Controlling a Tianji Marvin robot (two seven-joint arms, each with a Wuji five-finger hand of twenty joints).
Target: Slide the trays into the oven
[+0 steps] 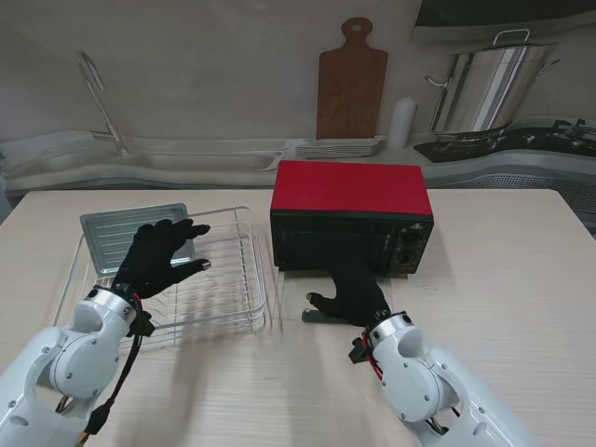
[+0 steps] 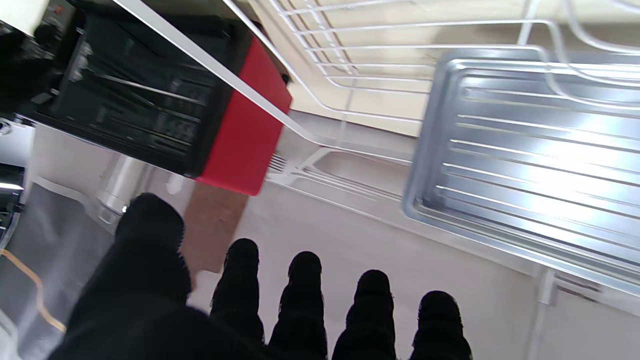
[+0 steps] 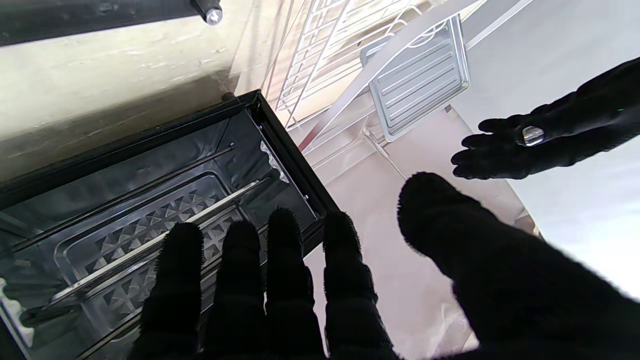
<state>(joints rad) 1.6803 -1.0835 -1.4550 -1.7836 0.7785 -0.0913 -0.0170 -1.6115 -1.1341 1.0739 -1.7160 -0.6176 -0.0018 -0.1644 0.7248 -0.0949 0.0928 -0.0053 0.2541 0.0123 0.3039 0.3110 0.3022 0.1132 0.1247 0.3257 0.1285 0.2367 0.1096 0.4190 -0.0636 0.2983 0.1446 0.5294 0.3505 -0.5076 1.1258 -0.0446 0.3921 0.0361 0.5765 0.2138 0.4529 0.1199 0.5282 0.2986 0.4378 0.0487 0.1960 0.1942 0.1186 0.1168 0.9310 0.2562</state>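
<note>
Here, on a pale wooden table (image 1: pixel 521 279), a red-topped oven (image 1: pixel 352 214) sits near the middle, its dark front facing the robot. The right wrist view looks into its open cavity, where a patterned metal pan (image 3: pixel 145 220) lies on the floor with a thin rod across it; whether that pan is one of the trays cannot be told.

To the oven's left stands a white wire rack (image 1: pixel 223 284), a basket of thin bars. A ribbed silver tray (image 1: pixel 116 237) lies at its far left corner, one edge reaching past the wires; the left wrist view shows the grooved surface gleaming beside the rack's bars.

The left hand (image 1: pixel 163 256), in a black glove, is spread over the rack with fingers apart, its fingertips near the tray's right edge and holding nothing. The left wrist view shows all five fingertips (image 2: pixel 302 272) separated against the wall behind the table, with no object between them.

The right hand (image 1: pixel 352 298), also black-gloved, hovers splayed just in front of the oven's open face, empty. Its fingers (image 3: pixel 285 260) point toward the oven's lower frame; whether they touch it cannot be told.
</note>
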